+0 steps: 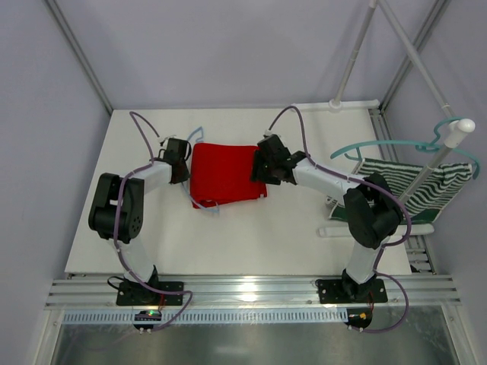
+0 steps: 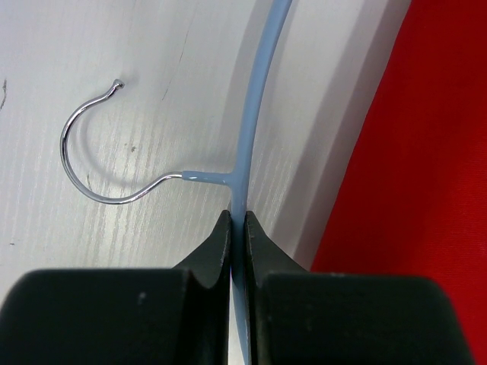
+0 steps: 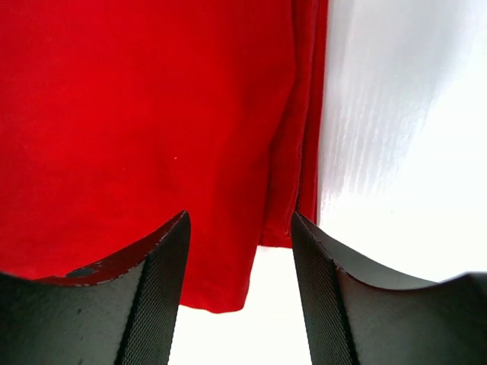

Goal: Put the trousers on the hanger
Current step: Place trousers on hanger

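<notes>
The red trousers (image 1: 223, 173) lie folded on the white table between the two arms, draped over the pale blue hanger (image 1: 199, 134). A bit of the hanger also peeks out below their lower left corner. In the left wrist view my left gripper (image 2: 237, 217) is shut on the hanger (image 2: 259, 99) just below where its metal hook (image 2: 84, 152) joins, with the trousers (image 2: 411, 167) to the right. My right gripper (image 3: 240, 220) is open and hovers low over the right edge of the trousers (image 3: 137, 114); the cloth's hem lies between the fingers, not pinched.
At the right a darker teal hanger (image 1: 396, 144) hangs on a white pole (image 1: 437, 163) with a green-and-white striped garment (image 1: 415, 186). Aluminium rails (image 1: 251, 293) run along the table's near edge. Grey walls close in the left and back.
</notes>
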